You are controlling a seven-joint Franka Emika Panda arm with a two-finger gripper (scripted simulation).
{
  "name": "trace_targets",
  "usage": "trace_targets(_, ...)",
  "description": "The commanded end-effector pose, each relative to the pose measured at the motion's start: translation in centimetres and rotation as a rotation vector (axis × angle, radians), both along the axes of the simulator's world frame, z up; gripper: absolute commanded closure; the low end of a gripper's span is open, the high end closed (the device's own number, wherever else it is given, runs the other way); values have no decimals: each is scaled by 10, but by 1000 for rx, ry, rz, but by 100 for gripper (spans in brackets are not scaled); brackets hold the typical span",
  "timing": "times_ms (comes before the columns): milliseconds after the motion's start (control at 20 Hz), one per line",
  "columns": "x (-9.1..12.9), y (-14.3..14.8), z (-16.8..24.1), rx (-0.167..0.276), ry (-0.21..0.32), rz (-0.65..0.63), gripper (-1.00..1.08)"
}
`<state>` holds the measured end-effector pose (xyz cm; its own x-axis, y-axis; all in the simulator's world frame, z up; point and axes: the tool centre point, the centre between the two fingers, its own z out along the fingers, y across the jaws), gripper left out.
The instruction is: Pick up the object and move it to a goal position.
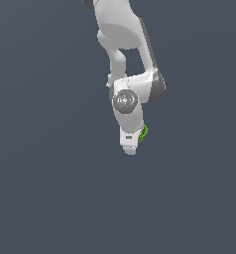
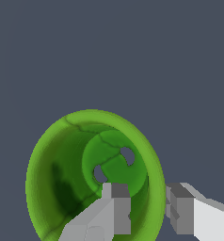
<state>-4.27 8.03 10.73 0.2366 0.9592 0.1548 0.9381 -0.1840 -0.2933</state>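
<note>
The object (image 2: 71,179) is a small bright green round cup with a hollow inside and two small holes in its bottom; it takes up the lower left part of the wrist view. One grey finger (image 2: 116,207) reaches inside the hollow and the other finger (image 2: 182,207) stands outside, so my gripper (image 2: 149,200) is open around the cup's wall. In the exterior view only a green sliver of the object (image 1: 144,133) shows beside the white gripper (image 1: 131,149); the hand hides the rest.
The white arm (image 1: 125,39) comes down from the top of the exterior view. Around it there is only a plain dark grey-blue surface (image 1: 40,188), with no other objects or edges in view.
</note>
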Motion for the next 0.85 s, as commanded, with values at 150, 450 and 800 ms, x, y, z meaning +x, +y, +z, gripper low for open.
trace_targets(150, -28, 7, 8, -1, -2, 0, 108)
trace_targets(450, -49, 13, 15, 1, -2, 0, 108)
trace_targets(800, -58, 16, 17, 2, -2, 1, 108)
